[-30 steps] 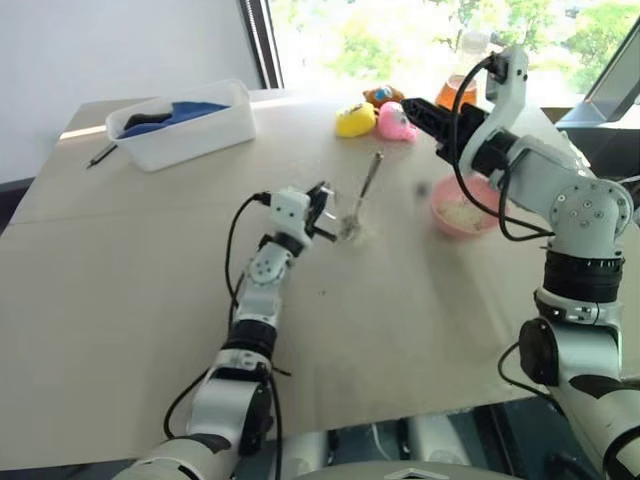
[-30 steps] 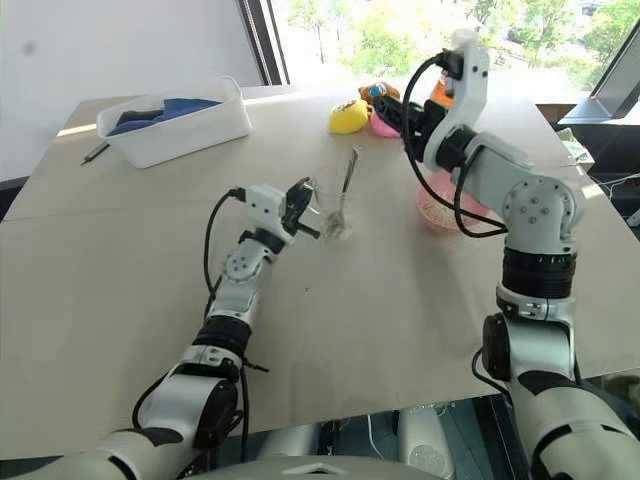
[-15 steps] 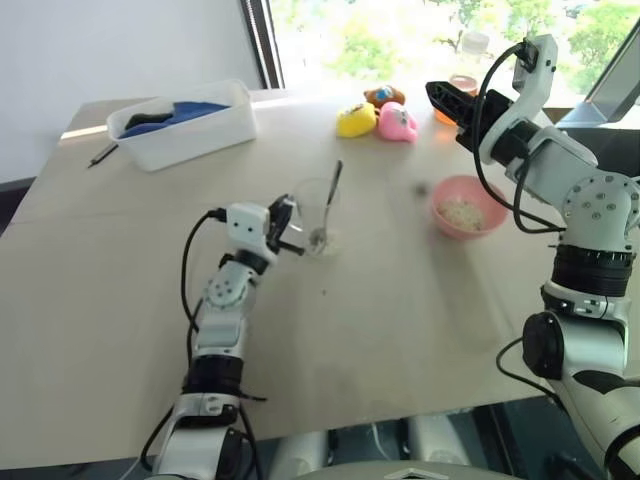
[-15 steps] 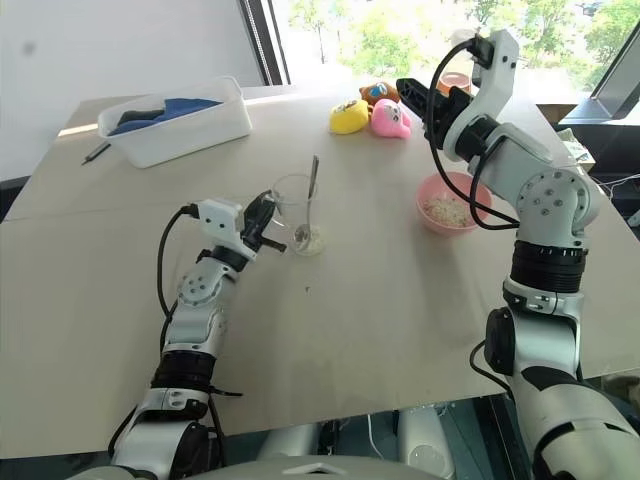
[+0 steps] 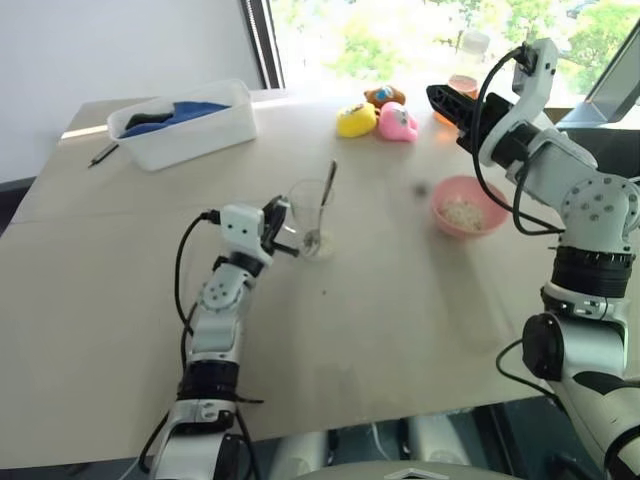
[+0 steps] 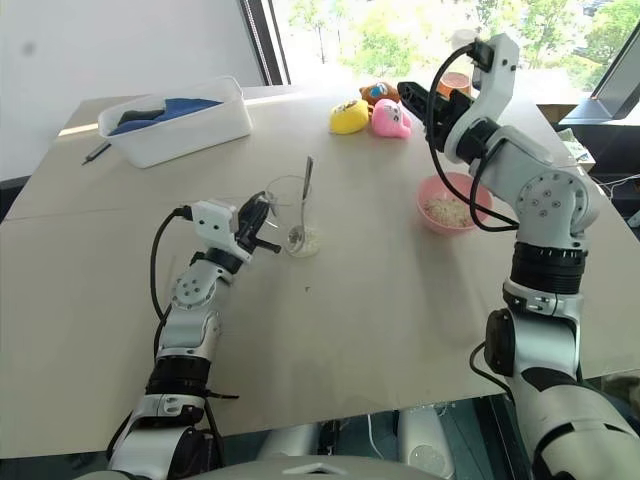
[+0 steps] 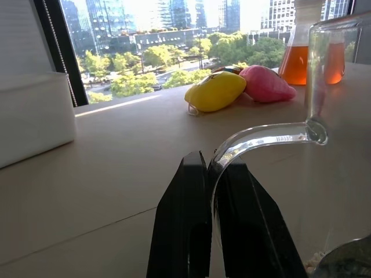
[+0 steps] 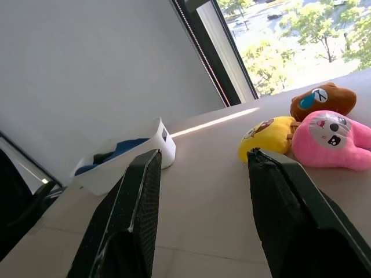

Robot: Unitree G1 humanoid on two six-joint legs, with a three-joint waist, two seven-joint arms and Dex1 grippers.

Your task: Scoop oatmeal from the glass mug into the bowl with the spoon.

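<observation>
Left eye view, taking the glass mug [image 5: 312, 218] near the middle of the table [image 5: 400, 330] as my landmark. Far to the mug's left and farther back I see a white plastic tub [image 5: 185, 122] with blue cloth inside, and a small dark tool [image 5: 101, 154] lying on the table just left of the tub.

Just left of the mug is my left gripper [image 5: 274, 222]. In the left wrist view its two black fingers [image 7: 185, 231] are pressed together on the mug's curved glass handle [image 7: 261, 139], so the jaws are pinching the mug by that handle.

The mug stands upright on the table. The spoon [image 5: 322, 205] rests inside it, bowl end down at the bottom and the thin handle leaning up past the rim. A thin layer of oatmeal [image 6: 306, 242] lies at the mug's base.

Behind the mug and to its right sit three soft toys in a cluster: a yellow toy [image 5: 355, 121], a pink toy [image 5: 397, 123] and a brown toy [image 5: 383, 96].

Right of the mug, well apart from it, is the pink bowl [image 5: 466, 206], upright, with pale oatmeal inside.

Behind the bowl, raised above the table, my right gripper [image 5: 445, 100] points toward the toys. The right wrist view shows its fingers [image 8: 136, 220] spread apart with nothing between them. A flask of orange liquid [image 5: 462, 80] stands just behind that gripper.
</observation>
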